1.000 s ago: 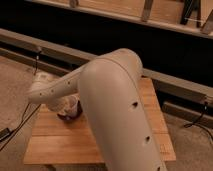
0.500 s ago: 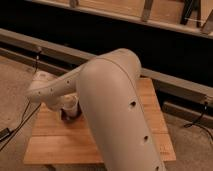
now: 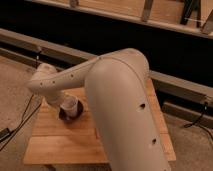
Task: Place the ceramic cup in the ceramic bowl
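The white ceramic cup [image 3: 70, 106] stands upright over the dark maroon ceramic bowl [image 3: 66, 115] on the left part of the wooden table [image 3: 60, 142]. Its base seems to be inside the bowl's rim. My gripper [image 3: 62, 103] is right at the cup's left side, below the pale wrist [image 3: 46, 85], and is mostly hidden by the arm. The big pale arm [image 3: 122, 110] covers the middle and right of the table.
The table's left edge [image 3: 31, 135] drops to a concrete floor with a black cable [image 3: 20, 122]. A long grey rail [image 3: 75, 54] runs behind the table. A dark wall panel lies beyond it.
The cup has stayed in about the same spot. The arm has moved up a little.
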### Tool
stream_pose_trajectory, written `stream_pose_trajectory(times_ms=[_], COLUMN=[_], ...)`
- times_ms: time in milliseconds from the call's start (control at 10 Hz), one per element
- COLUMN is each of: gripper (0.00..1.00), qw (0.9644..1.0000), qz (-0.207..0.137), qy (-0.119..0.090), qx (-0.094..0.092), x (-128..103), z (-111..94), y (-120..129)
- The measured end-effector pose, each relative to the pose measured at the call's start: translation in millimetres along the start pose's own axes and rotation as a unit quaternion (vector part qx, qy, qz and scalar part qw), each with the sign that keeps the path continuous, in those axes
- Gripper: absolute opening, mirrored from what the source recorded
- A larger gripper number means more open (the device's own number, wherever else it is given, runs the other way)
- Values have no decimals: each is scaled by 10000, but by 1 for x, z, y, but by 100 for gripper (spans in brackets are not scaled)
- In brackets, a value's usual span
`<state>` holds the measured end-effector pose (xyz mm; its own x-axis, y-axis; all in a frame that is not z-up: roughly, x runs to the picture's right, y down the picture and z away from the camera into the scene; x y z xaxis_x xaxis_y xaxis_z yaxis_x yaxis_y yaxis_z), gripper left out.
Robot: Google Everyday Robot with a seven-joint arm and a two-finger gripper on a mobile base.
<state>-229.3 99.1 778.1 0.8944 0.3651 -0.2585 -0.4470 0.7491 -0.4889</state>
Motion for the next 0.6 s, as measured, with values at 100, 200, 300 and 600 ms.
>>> stream_pose_trajectory(times_ms=[100,200,300,600], gripper=[80,80,80,80], qw=[9998,9995,9993,9980], qz=[47,87,127,301], qy=[-24,-35,-34,-29], qx=[-176,-302,-361,-560], x=[1,2,3,9], z=[-6,-11,-14,-21], y=[-2,-6,-11,-33])
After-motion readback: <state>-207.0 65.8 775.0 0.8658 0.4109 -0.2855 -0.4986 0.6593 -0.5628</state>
